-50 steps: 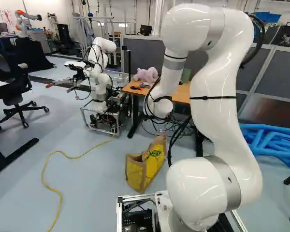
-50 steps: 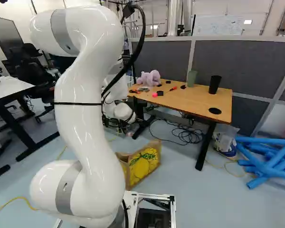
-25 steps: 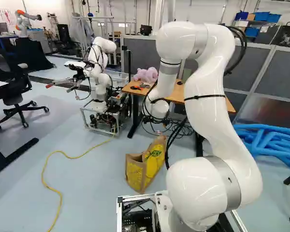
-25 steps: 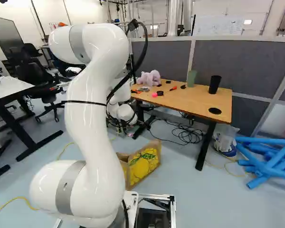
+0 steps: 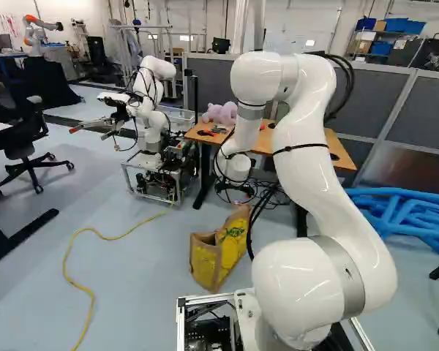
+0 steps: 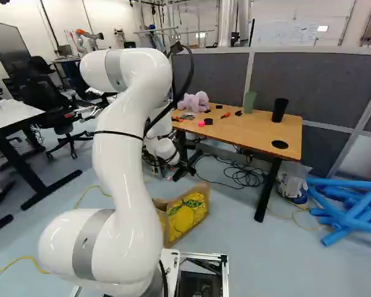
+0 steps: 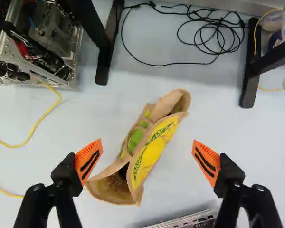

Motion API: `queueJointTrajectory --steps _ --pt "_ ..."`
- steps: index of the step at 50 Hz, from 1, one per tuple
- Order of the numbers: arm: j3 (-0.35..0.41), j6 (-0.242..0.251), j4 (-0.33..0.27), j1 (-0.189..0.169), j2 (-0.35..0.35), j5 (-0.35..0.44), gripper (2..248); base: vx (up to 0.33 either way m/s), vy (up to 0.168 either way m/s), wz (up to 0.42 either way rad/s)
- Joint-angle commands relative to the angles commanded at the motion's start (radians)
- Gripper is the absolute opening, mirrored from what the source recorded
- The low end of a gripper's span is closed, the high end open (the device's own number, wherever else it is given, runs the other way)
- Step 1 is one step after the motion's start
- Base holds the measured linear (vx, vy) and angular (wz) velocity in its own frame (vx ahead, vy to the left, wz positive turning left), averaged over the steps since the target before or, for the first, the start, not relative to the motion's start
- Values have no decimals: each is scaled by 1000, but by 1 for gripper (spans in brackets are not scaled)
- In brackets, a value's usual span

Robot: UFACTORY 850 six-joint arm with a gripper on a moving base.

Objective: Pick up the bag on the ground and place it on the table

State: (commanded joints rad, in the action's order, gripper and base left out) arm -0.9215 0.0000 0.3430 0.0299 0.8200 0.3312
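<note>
Left side of the left base view: another robot (image 5: 152, 110) by the tabletop's left end, yellow cable (image 5: 92, 234) trailing on the floor (image 5: 139, 285). Next, the bag (image 5: 205, 265), brown paper with yellow print, on the floor short of the tabletop's near edge, towards its left corner; has not shifted over the last second. My arm (image 5: 301, 157) is what has changed: upper bend lower and reaching further forward than a second ago, lowest joint and base where they were. Tool (image 7: 147, 152) wide open, pads (image 7: 89, 161) well apart, nothing between them; wrist view has the bag ahead, slanting across the line between them. Reads as the approach, grasp still to come, task early. The descent should continue, probably with a small turn so the pads meet a thin wall squarely; a skewed close could crumple the paper or shove the bag along. Further right, tabletop (image 6: 260, 129): plush toy (image 6: 195, 102) near the far left corner, green cup (image 6: 249, 101) and black cup (image 6: 279, 110) by the far edge. Setting down would best suit the stretch along the near edge.
</note>
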Motion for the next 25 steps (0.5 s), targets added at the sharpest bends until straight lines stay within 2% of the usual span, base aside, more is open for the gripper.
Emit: queueJointTrajectory --steps 25 --pt "-60 -11 77 0 95 -64 247 0 0 0"
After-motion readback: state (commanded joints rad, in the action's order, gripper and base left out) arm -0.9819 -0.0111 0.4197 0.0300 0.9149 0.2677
